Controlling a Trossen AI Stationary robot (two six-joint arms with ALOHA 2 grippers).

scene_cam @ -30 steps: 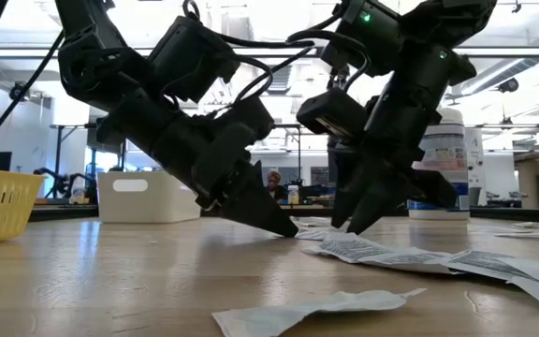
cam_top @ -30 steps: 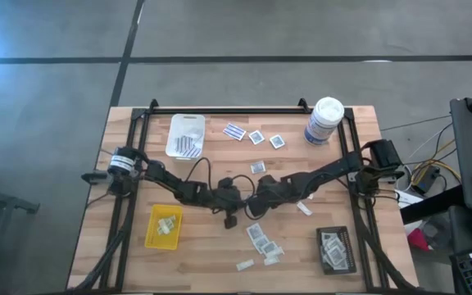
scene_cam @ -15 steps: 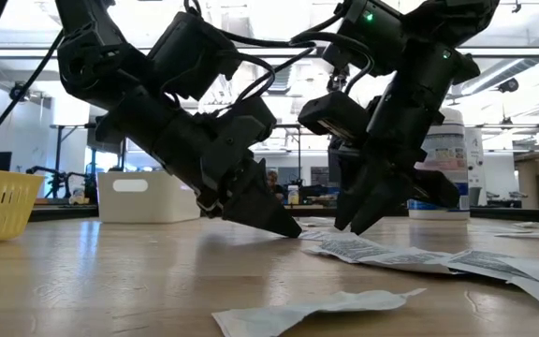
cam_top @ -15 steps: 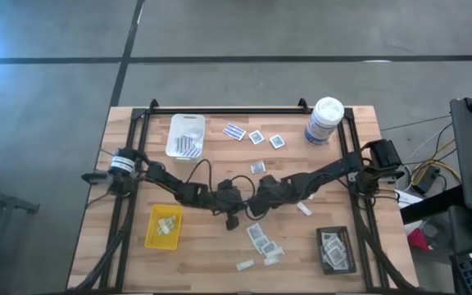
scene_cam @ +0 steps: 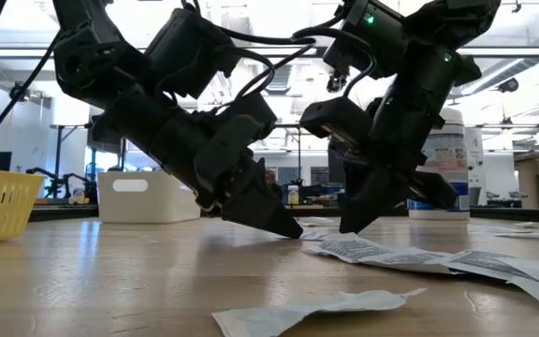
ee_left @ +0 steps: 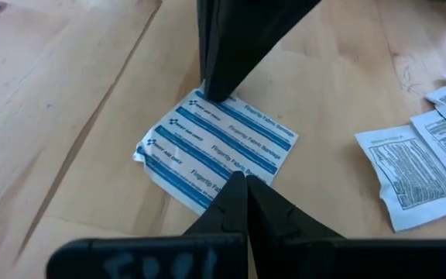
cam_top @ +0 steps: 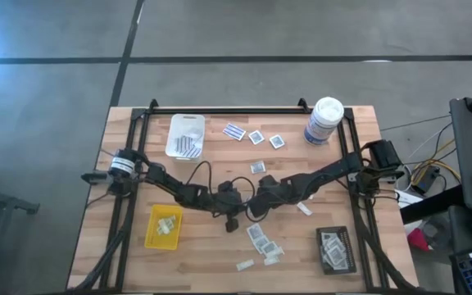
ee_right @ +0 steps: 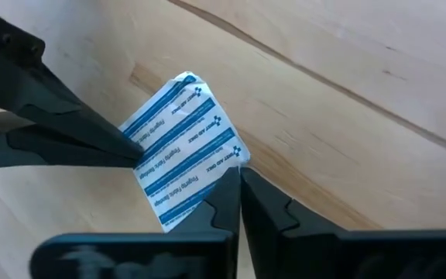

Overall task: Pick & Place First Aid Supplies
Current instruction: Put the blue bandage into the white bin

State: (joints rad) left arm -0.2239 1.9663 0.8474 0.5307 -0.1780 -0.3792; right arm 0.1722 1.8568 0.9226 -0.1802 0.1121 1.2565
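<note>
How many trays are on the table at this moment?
3: a white tray at the far left, a yellow tray at the near left, and a black tray at the near right. None looks hidden.

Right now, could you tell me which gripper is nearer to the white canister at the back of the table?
The right gripper is nearer the white canister. The left gripper is just beyond it, farther from the canister; both meet mid-table at a blue-striped packet.

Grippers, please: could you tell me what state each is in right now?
Left gripper: closed, tip pressing on blue-striped packet.
Right gripper: closed on that packet's edge.
</note>
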